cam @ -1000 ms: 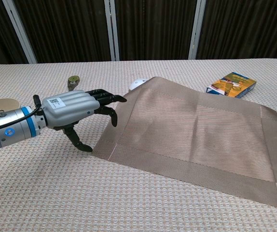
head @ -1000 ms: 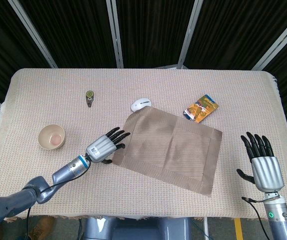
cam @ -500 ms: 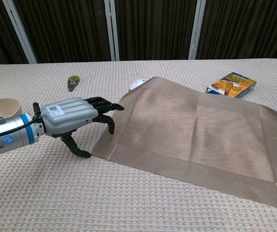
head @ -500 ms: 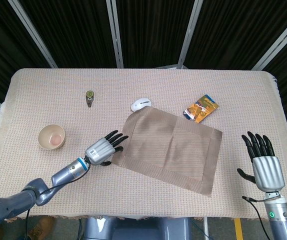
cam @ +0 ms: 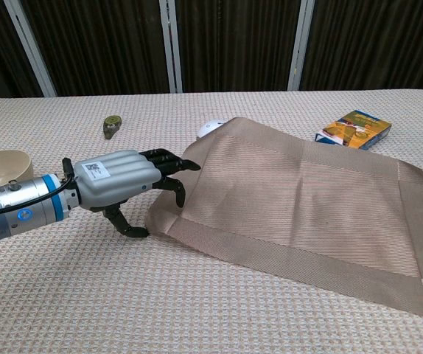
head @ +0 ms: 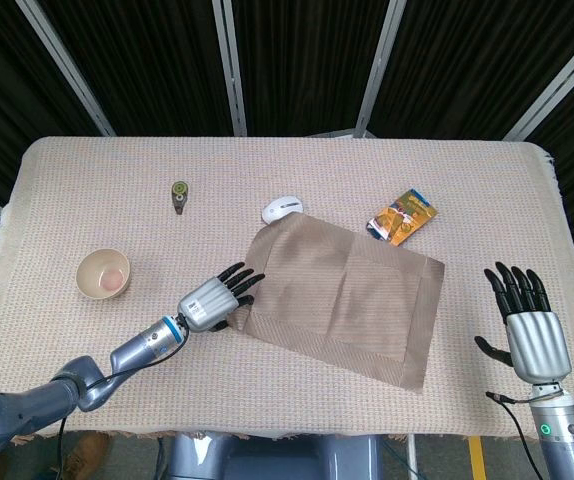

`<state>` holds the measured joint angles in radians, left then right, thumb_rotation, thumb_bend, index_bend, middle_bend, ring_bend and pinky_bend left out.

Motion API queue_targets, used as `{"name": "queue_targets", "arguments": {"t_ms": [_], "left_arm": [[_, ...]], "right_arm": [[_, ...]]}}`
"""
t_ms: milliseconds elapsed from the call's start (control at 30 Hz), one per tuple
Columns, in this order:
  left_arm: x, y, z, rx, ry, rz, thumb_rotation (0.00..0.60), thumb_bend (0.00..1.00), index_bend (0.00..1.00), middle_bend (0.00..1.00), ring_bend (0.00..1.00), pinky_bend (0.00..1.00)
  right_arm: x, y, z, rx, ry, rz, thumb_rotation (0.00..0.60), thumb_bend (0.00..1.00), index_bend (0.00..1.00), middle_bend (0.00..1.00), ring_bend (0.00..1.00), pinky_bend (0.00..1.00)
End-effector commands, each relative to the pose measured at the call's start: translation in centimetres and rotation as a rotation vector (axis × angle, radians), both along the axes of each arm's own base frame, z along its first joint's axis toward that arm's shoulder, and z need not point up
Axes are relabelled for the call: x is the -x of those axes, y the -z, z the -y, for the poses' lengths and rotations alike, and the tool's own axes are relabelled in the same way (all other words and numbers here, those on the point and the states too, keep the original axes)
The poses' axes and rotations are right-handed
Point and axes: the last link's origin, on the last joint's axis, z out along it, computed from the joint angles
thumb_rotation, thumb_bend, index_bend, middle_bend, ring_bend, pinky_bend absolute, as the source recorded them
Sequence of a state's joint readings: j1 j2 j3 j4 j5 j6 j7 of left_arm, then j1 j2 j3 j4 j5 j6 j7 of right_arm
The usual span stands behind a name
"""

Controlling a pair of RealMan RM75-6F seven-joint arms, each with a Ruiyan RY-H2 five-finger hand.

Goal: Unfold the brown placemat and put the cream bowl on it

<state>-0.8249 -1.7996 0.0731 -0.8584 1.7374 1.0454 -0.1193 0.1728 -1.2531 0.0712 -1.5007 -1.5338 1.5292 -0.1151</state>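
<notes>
The placemat [head: 347, 300] is lying unfolded mid-surface; the left hand [head: 210, 302], fingers [cam: 169, 158] released, is touching its edge. Next, it should be gripping the placemat by that edge.

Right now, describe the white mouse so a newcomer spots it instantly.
Start at the brown placemat spread mid-table. At its far left corner, touching the edge, sits the white mouse. It is the only white, rounded item; the orange packet sits to the right, the small green object to the left.
</notes>
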Motion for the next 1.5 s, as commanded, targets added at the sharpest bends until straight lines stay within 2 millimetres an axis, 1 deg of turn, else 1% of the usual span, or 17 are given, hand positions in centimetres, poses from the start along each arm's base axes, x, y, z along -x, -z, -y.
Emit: {"name": "queue_targets", "arguments": {"t_ms": [33,267,333,533,633,800,900,1000,1133,1233,1333,1500], "left_arm": [[-0.3,0.0,0.0,-0.003,0.004,0.006,0.600,0.24,0.34,0.00,0.00,0.00],[-0.7,0.0,-0.1,-0.009,0.011,0.006,0.600,0.26,0.34,0.00,0.00,0.00],[-0.8,0.3,0.0,-0.002,0.001,0.011,0.600,0.28,0.35,0.00,0.00,0.00],[-1.3,0.7,0.2,0.009,-0.020,0.044,0.600,0.38,0.39,0.00,0.00,0.00],[-1.4,0.9,0.3,0.018,-0.043,0.066,0.600,0.41,0.46,0.00,0.00,0.00],[-1.7,1.0,0.6,0.029,-0.058,0.096,0.600,0.42,0.62,0.00,0.00,0.00],[-1.8,1.0,0.7,0.028,-0.054,0.103,0.600,0.42,0.67,0.00,0.00,0.00],[-1.9,0.9,1.0,0.032,-0.054,0.113,0.600,0.42,0.70,0.00,0.00,0.00],[-1.8,0.3,2.1,0.039,-0.050,0.125,0.600,0.42,0.72,0.00,0.00,0.00],[-1.5,-0.2,3.0,0.059,-0.080,0.108,0.600,0.42,0.73,0.00,0.00,0.00],[-1.6,-1.5,4.8,0.063,-0.090,0.082,0.600,0.44,0.73,0.00,0.00,0.00],[-1.4,-2.9,7.5,0.098,-0.143,0.042,0.600,0.44,0.73,0.00,0.00,0.00]], "right_arm": [[0.0,-0.1,0.0,0.002,-0.001,0.001,0.600,0.00,0.00,0.00,0.00,0.00],[0.0,-0.1,-0.1,0.003,-0.003,0.003,0.600,0.00,0.00,0.00,0.00,0.00],[-0.1,-0.2,-0.1,0.003,-0.005,0.005,0.600,0.00,0.00,0.00,0.00,0.00],[-0.1,-0.3,-0.1,0.002,-0.007,0.009,0.600,0.00,0.00,0.00,0.00,0.00],[-0.1,-0.3,-0.1,0.003,-0.009,0.011,0.600,0.00,0.00,0.00,0.00,0.00],[-0.1,-0.3,-0.1,0.002,-0.014,0.015,0.600,0.00,0.00,0.00,0.00,0.00],[-0.1,-0.3,-0.2,-0.002,-0.013,0.016,0.600,0.00,0.00,0.00,0.00,0.00],[-0.2,-0.4,-0.2,-0.002,-0.015,0.017,0.600,0.00,0.00,0.00,0.00,0.00],[-0.3,-0.5,-0.3,0.000,-0.020,0.024,0.600,0.00,0.00,0.00,0.00,0.00],[-0.3,-0.6,-0.4,0.001,-0.023,0.026,0.600,0.00,0.00,0.00,0.00,0.00],[-0.5,-0.6,-0.6,0.003,-0.032,0.029,0.600,0.00,0.00,0.00,0.00,0.00],[-0.8,-0.7,-0.8,0.004,-0.042,0.034,0.600,0.00,0.00,0.00,0.00,0.00]]}}
